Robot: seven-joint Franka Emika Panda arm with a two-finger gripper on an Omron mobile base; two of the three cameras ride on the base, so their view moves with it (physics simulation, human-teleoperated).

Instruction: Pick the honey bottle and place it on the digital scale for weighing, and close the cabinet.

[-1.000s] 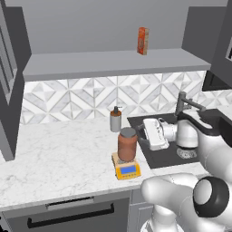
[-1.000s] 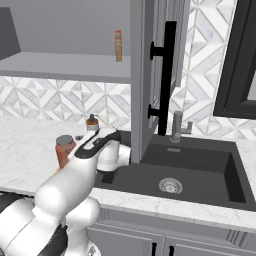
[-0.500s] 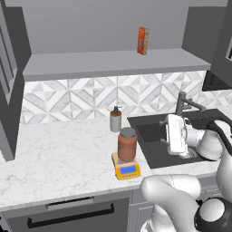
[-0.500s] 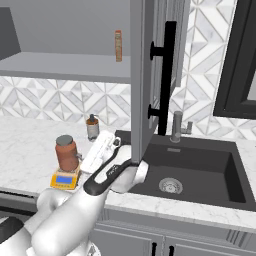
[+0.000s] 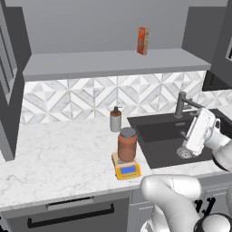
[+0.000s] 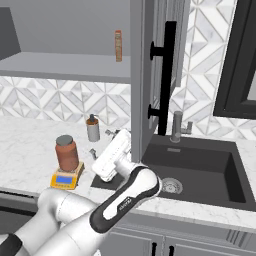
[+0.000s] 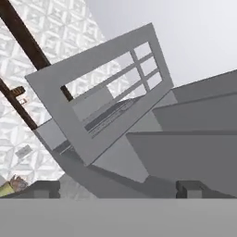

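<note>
White marble worktop [image 5: 59,158] is running under a grey-white diamond-tiled wall [image 5: 81,97]; black sink [image 6: 200,165] is sitting at its right end, grey shelf [image 5: 113,61] hanging above.

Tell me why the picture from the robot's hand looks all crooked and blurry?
Hand view: that camera is rolled, so the dark grey panelled cabinet door slants and looks soft and washed out. Left base view: level, flat lighting, the reddish-brown honey jar with grey lid looks clear.
</note>
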